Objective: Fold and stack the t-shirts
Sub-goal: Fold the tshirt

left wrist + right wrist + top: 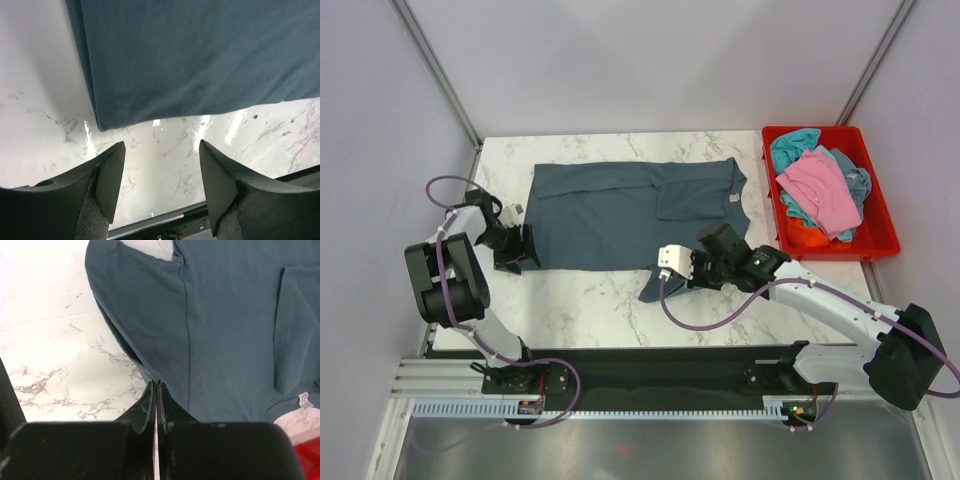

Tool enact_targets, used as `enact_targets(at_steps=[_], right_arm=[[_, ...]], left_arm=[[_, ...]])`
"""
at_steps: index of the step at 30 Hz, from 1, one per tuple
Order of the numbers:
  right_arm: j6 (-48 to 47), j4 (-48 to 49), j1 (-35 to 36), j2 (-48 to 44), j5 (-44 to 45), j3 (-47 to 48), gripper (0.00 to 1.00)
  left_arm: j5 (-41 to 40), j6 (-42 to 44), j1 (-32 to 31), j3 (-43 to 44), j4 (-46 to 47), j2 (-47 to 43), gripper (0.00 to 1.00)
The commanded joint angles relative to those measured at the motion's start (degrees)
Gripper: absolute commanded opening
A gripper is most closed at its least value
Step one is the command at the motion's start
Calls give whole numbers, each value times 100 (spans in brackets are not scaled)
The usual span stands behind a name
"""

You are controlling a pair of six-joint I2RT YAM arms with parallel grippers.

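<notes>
Pinching the five-o'clock edge of the slate-blue t-shirt (610, 205), which is lying spread mid-table, the right gripper (156, 386) is squeezing fully closed, likely to lift a fold; the left gripper (161, 150) is hovering wide-fingered beside the eight-o'clock corner.

A white marble-look worktop (590, 305) with thin grey veins fills the middle of the cell. Its surface is glossy: in the left wrist view, bright streaks of glare (202, 127) from overhead light lie across it. Plain pale lavender-grey panels close it in: a back wall (650, 60), a left wall (370, 110) and a right wall (932, 95). Slim metal struts (438, 70) run along the two back corners. A black base plate (660, 362) borders the worktop's near edge, then a white slotted strip (650, 411), then a dull grey floor surface (650, 452).
</notes>
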Motion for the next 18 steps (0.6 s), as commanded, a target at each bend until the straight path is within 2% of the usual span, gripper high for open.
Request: enact_targets(at_steps=[1, 18], right_arm=[[54, 143, -48, 25, 7, 238, 0], [63, 151, -83, 60, -1, 256, 0]], left_arm=[[-105, -88, 69, -123, -284, -50, 68], [-255, -150, 342, 245, -82, 318, 68]])
